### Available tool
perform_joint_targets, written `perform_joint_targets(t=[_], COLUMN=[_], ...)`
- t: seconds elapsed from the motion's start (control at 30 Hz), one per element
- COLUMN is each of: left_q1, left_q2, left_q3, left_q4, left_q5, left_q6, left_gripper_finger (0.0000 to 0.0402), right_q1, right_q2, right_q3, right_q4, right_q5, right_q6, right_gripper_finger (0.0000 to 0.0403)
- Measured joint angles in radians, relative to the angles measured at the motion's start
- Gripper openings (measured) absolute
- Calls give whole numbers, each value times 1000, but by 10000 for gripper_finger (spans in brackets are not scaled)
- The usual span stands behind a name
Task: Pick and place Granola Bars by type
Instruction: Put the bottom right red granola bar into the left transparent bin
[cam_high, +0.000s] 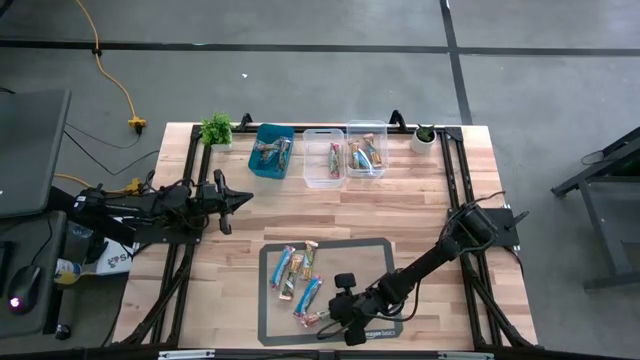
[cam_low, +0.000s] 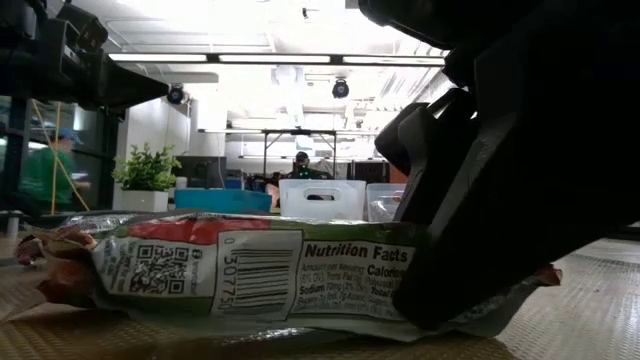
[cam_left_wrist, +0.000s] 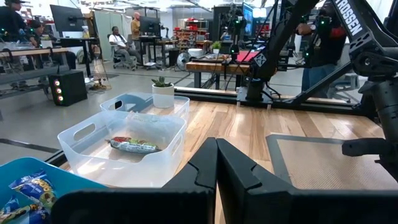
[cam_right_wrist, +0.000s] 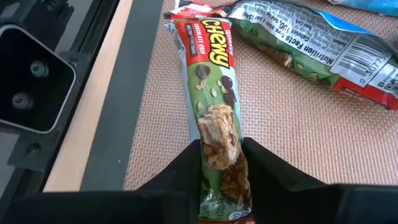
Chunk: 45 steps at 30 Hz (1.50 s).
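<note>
**Right gripper straddles a Chewy bar**

High view: your right gripper (cam_high: 328, 318) sits low on the mat (cam_high: 375, 255), by the loose granola bars (cam_high: 297, 277); the left gripper (cam_high: 243, 198) hovers mid-table, fingers pressed together.

Right wrist view: its fingers flank the Chewy bar (cam_right_wrist: 216, 118); you can't tell whether they're pinching it.

Grey floor (cam_high: 300, 80) — ceiling strip lights (cam_low: 280, 58) lit.
</note>
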Motion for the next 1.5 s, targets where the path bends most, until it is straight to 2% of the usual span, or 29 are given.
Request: perform_joint_targets(t=[0.43, 0.7, 0.83, 1.03, 1.3, 1.4, 1.5], left_q1=[0, 0, 0, 0, 0, 0, 0], left_q2=[0, 0, 0, 0, 0, 0, 0], left_q3=[0, 0, 0, 0, 0, 0, 0], left_q4=[0, 0, 0, 0, 0, 0, 0], left_q5=[0, 0, 0, 0, 0, 0, 0], left_q6=[0, 0, 0, 0, 0, 0, 0], left_gripper_finger=[0, 0, 0, 0, 0, 0, 0], right_q1=[13, 10, -12, -58, -168, -225, -285], right_q2=[6, 6, 5, 3, 1, 0, 0], right_q3=[47, 188, 276, 422, 591, 648, 697], right_q4=[66, 33, -15, -126, -252, -295, -304], right_q5=[-31, 69, 174, 399, 705, 759, 754], right_q6=[-7, -136, -211, -277, -274, -275, -297], right_gripper_finger=[75, 75, 75, 75, 75, 75, 75])
